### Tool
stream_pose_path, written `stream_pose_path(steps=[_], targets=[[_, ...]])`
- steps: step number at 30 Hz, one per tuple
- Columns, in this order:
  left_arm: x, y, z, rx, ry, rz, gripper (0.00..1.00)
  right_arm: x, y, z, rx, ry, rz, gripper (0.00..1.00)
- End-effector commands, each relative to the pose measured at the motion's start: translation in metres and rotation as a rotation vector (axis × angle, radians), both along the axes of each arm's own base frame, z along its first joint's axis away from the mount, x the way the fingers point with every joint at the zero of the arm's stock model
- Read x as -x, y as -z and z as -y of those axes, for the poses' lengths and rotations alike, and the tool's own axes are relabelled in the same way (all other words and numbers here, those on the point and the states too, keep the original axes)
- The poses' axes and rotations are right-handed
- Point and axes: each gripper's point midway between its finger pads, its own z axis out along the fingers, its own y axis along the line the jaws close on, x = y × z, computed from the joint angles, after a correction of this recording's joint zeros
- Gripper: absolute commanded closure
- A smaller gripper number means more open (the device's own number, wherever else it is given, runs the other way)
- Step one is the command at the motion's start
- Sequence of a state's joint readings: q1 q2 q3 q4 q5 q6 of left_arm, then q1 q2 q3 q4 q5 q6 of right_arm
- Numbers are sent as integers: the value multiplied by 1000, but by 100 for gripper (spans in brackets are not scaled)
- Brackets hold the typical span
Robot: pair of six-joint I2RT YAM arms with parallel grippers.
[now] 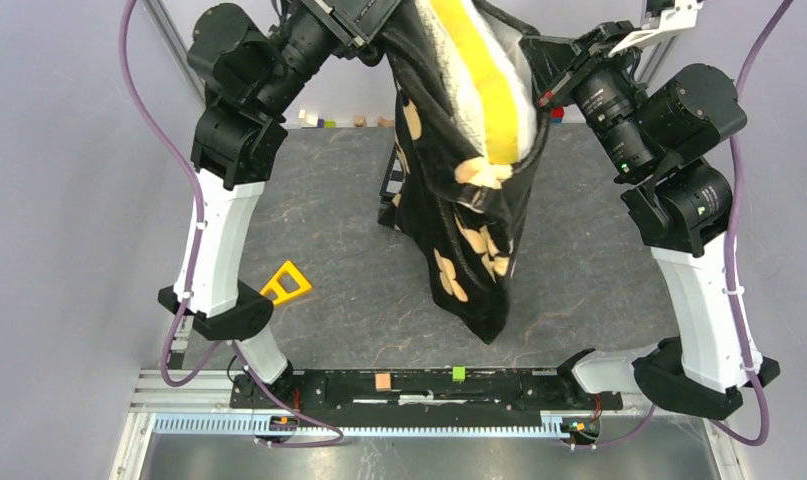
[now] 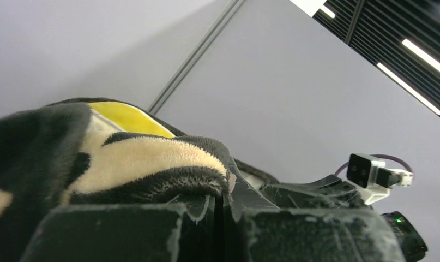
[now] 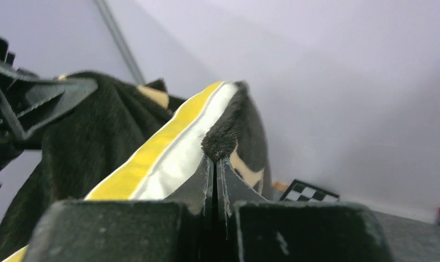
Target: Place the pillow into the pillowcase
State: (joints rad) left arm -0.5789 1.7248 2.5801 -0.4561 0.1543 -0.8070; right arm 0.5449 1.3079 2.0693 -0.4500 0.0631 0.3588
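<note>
The black plush pillowcase [image 1: 469, 240] with tan motifs hangs in the air over the mat, held up at its open top by both grippers. The cream-white pillow [image 1: 484, 80] with its yellow band sits inside it and shows through the opening. My left gripper [image 1: 374, 45] is shut on the pillowcase's left rim [image 2: 168, 180]. My right gripper [image 1: 539, 60] is shut on the right rim [image 3: 223, 139], next to the pillow's yellow band [image 3: 152, 158]. The pillowcase's lower tip hangs just above the mat.
A yellow triangular piece [image 1: 287, 284] lies on the dark mat at the left. A black-and-white checkered board [image 3: 307, 192] lies behind the pillowcase. Small coloured blocks [image 1: 329, 121] line the far edge. The base rail [image 1: 419, 385] carries an orange and a green block.
</note>
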Motion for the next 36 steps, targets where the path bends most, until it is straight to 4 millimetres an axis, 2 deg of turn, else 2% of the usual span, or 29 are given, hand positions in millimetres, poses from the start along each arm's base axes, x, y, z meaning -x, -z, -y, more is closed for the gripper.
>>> stream_pose_path(steps=[1,3,4,5,6,7,8,9,10,11,12,13,14,15,16,17,19,20,21,22,23,24,25,27,29,31,33,34,36], targets=[[25,4,49,-2,171,2,97,9,-70,65,-61,303,196,100],[61,32,87,-111,300,-15,97,-2,-78,89,-47,461,221,100],[80,34,97,-128,353,1,97,-10,-77,93,-37,507,219,100],[96,26,98,-123,380,35,97,-16,-75,96,-35,540,216,100],[103,13,91,-103,372,72,97,-21,-73,92,-34,534,207,100],[106,-9,72,-67,322,125,97,-23,-70,82,-31,484,203,100],[99,-31,46,-24,230,179,97,-21,-67,69,-36,408,200,100],[88,-48,20,33,152,206,97,-13,-67,61,-52,338,211,100],[72,-69,-15,132,81,226,97,-4,-66,52,-74,268,222,100],[68,-90,-46,249,54,256,97,15,-70,51,-112,206,254,100],[50,-94,-69,307,-1,251,97,41,-84,59,-165,169,320,100],[33,-96,-81,343,-39,227,97,59,-94,67,-210,151,367,100],[27,-100,-84,366,-32,220,97,81,-110,82,-259,158,428,100],[12,-92,-72,368,19,180,97,99,-125,97,-297,183,471,100],[9,-88,-59,365,89,156,97,109,-139,108,-320,210,503,100],[5,-74,-35,337,184,115,97,118,-154,121,-340,251,534,100],[7,-39,14,229,299,38,97,116,-166,136,-347,342,546,100],[18,-24,40,175,348,27,97,107,-164,141,-337,399,535,100],[33,-15,58,136,392,33,97,96,-157,143,-319,452,512,100],[46,-5,77,102,432,30,97,80,-145,143,-298,499,472,100],[57,1,92,80,465,35,97,66,-133,141,-272,528,434,100],[64,-1,99,76,487,46,97,54,-124,134,-251,528,404,100],[63,0,105,76,498,44,97,44,-116,124,-233,498,378,100],[54,-10,99,99,473,62,97,34,-106,101,-201,409,356,100],[30,-17,77,140,413,70,97,30,-101,88,-182,352,345,100],[1,-20,46,171,332,52,97,27,-97,82,-158,332,337,100],[-16,-17,24,173,286,31,97,21,-92,87,-136,376,316,100],[-21,-13,20,158,283,17,97,17,-89,88,-122,396,309,100],[-28,7,27,104,306,-36,97,8,-86,84,-96,405,303,100]])
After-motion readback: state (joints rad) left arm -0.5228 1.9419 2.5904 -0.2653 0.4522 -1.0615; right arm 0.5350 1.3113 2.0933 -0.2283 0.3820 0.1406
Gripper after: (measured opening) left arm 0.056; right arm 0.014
